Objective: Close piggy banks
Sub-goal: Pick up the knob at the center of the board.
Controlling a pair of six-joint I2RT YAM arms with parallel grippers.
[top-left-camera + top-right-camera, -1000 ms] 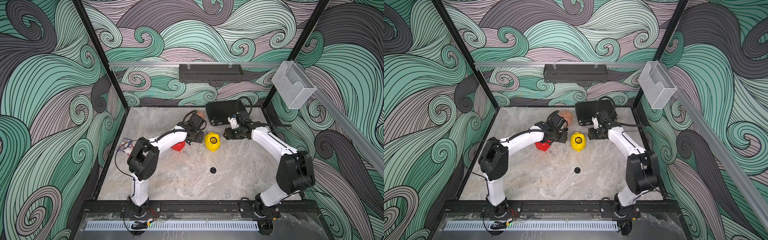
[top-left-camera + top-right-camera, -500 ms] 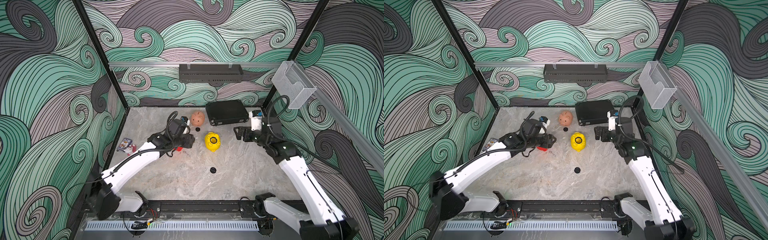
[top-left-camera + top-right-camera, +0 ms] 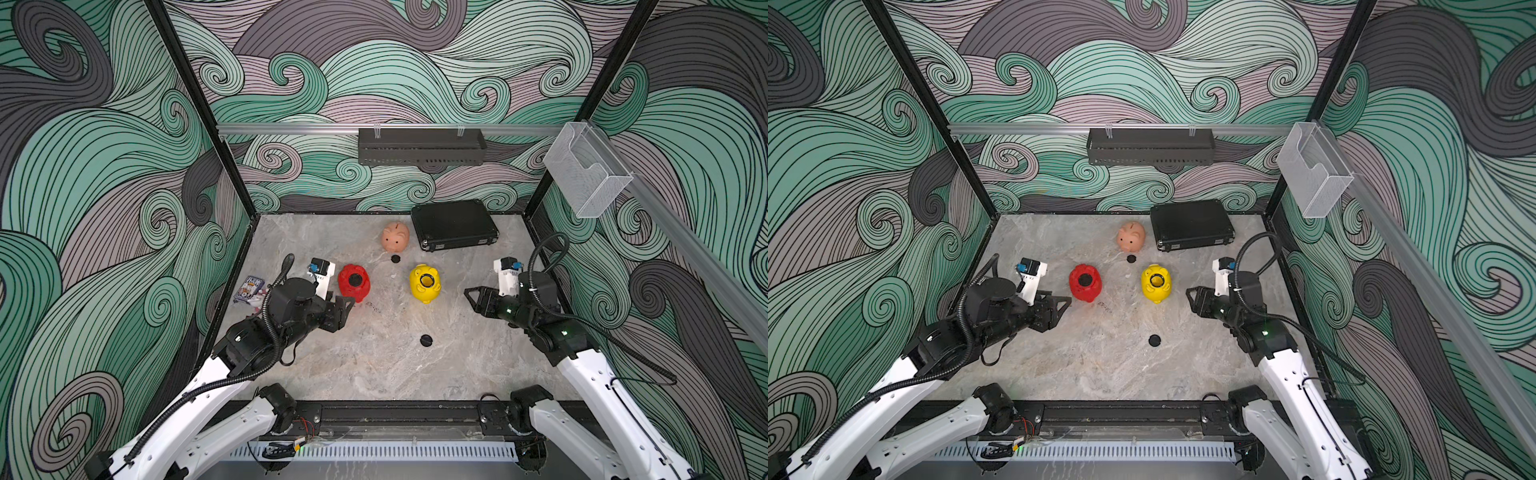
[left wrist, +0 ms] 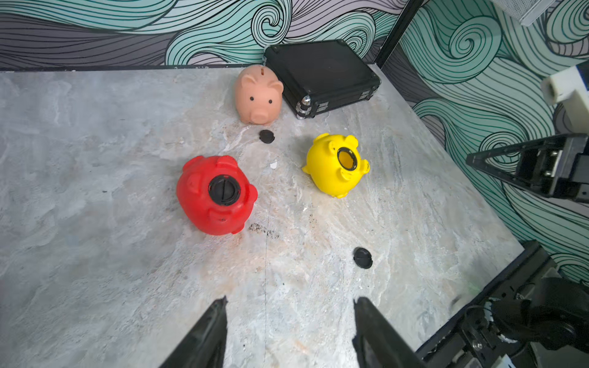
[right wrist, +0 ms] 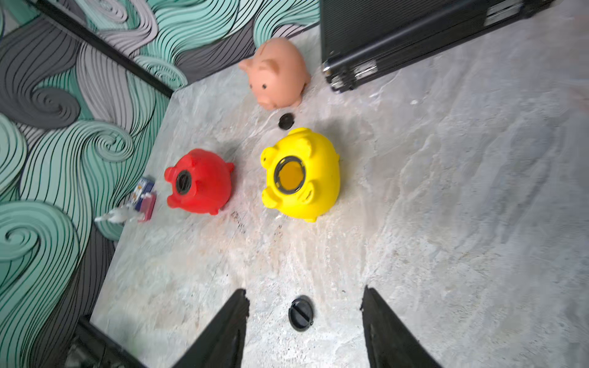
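Three piggy banks lie on the marble bench (image 3: 374,365). The red pig (image 3: 354,283) rests belly-up left of centre, a black plug seated in its belly hole. The yellow pig (image 3: 424,284) lies to its right, also belly-up, its round hole uncovered. The peach-pink pig (image 3: 395,237) stands upright at the far side, just beside the black case (image 3: 454,225). One loose black plug (image 3: 395,259) lies just in front of the pink pig; another loose plug (image 3: 426,340) lies nearer, well apart from the yellow pig.

The left end effector (image 3: 348,305) hovers high above the bench, well clear of the red pig on its near left side, fingers parted and holding nothing. The right end effector (image 3: 471,296) hangs right of the yellow pig, apart from it, fingers spread and empty.

A small printed card pack (image 3: 248,289) lies at the left edge.
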